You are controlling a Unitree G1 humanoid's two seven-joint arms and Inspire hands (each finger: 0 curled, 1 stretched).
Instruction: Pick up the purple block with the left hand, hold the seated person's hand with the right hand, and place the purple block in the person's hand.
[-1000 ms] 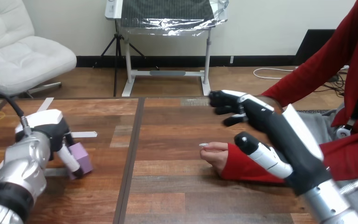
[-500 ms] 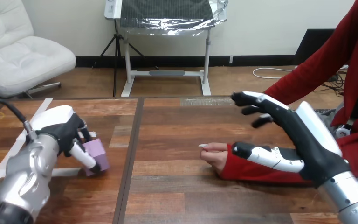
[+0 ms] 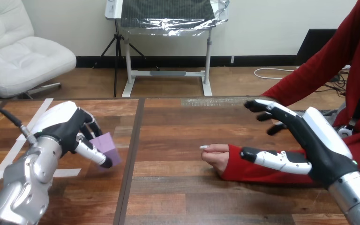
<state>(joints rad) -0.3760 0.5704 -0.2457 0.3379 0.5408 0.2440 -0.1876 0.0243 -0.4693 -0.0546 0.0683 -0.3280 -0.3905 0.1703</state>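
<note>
Head view: left hand (image 3: 72,129) is clamped on the purple block (image 3: 107,143), fingers and thumb curled round it. The block sits tilted in the grip, well to the left of the person's hand (image 3: 215,154). It looks clear of the table (image 3: 178,187), but that can't be confirmed.

Right hand (image 3: 309,140) is open with fingers spread and straight and holds nothing. It sits to the right of the person's hand, above the red sleeve (image 3: 258,171). The thumb overlaps the sleeve, and whether it touches can't be told.

The person's hand rests on the table, loosely curled, palm not turned up.

Step judged: pick is done, hold and handover are not yet done.

Next move calls for:
- right hand goes left along the sleeve to the person's hand and closes round it
- left hand carries the block rightward to the same spot
- palm needs to open before release, or the block may roll off
</note>
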